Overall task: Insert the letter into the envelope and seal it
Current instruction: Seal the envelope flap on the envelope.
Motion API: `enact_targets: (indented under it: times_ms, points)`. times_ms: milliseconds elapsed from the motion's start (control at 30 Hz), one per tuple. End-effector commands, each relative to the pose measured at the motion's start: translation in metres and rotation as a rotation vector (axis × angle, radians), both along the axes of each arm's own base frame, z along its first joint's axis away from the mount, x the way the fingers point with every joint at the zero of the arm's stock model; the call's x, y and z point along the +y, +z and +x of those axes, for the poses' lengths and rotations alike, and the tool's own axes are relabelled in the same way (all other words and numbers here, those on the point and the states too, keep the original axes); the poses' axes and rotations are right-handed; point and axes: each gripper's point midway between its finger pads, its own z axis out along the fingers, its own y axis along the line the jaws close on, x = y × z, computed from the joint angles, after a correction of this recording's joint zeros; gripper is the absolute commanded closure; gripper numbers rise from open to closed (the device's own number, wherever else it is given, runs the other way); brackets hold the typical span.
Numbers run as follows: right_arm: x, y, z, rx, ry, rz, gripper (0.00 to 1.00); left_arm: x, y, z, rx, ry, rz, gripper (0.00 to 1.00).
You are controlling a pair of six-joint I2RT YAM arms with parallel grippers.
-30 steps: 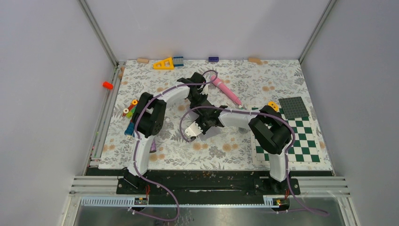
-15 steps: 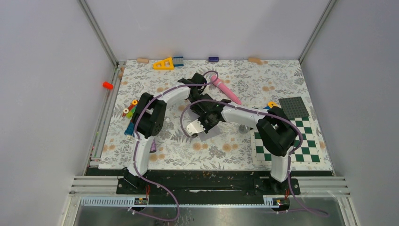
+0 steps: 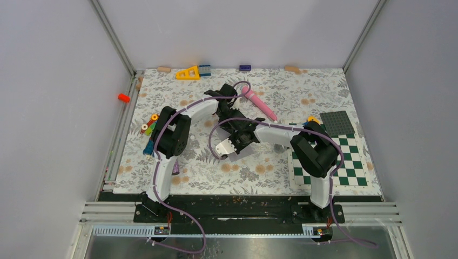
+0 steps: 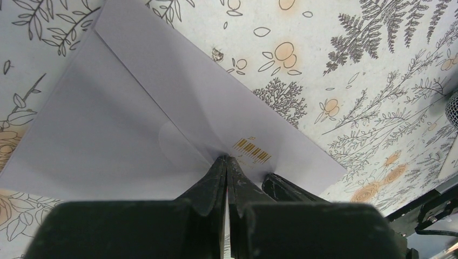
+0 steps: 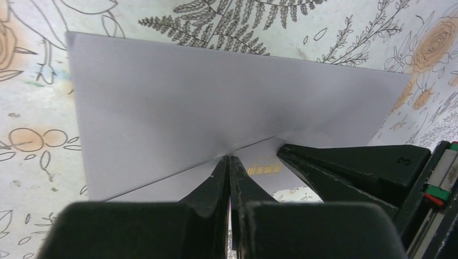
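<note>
The pale grey-lavender envelope (image 4: 135,108) lies flat on the floral table, its pointed flap folded down and a small gold barcode (image 4: 252,150) near the flap's tip. My left gripper (image 4: 227,158) is shut, its tips pressing on the envelope beside the barcode. My right gripper (image 5: 229,158) is also shut, and it touches the envelope (image 5: 216,102) at the flap's edge. Each wrist view shows the other gripper's black fingers close beside its own. From above, both grippers meet mid-table and cover most of the envelope (image 3: 244,152). The letter is not visible.
A pink pen-like object (image 3: 259,102) lies behind the grippers. A green-and-white checkerboard mat (image 3: 345,162) and a grey baseplate (image 3: 337,123) sit at the right. Small coloured toys (image 3: 148,127) lie at the left edge, and a yellow triangle (image 3: 188,73) at the back.
The right arm has shifted slightly to the right and toward the front, its shut gripper moving a little over the envelope. The left arm has stayed put.
</note>
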Motion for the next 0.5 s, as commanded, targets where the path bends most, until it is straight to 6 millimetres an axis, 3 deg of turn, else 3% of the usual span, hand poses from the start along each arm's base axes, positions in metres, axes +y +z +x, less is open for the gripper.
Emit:
enact_targets:
  times_ms: [0, 233, 467]
  points:
    - [-0.005, -0.007, 0.009, -0.014, -0.015, -0.006, 1.0, 0.007, -0.007, -0.013, 0.023, -0.022, 0.042, 1.0]
    - [-0.01, -0.019, 0.006, 0.004, 0.001, -0.031, 1.0, 0.007, -0.005, -0.009, 0.012, -0.024, 0.043, 1.0]
    - [-0.014, -0.024, -0.001, 0.021, 0.02, -0.037, 1.0, 0.009, 0.004, 0.016, -0.012, 0.017, 0.012, 1.0]
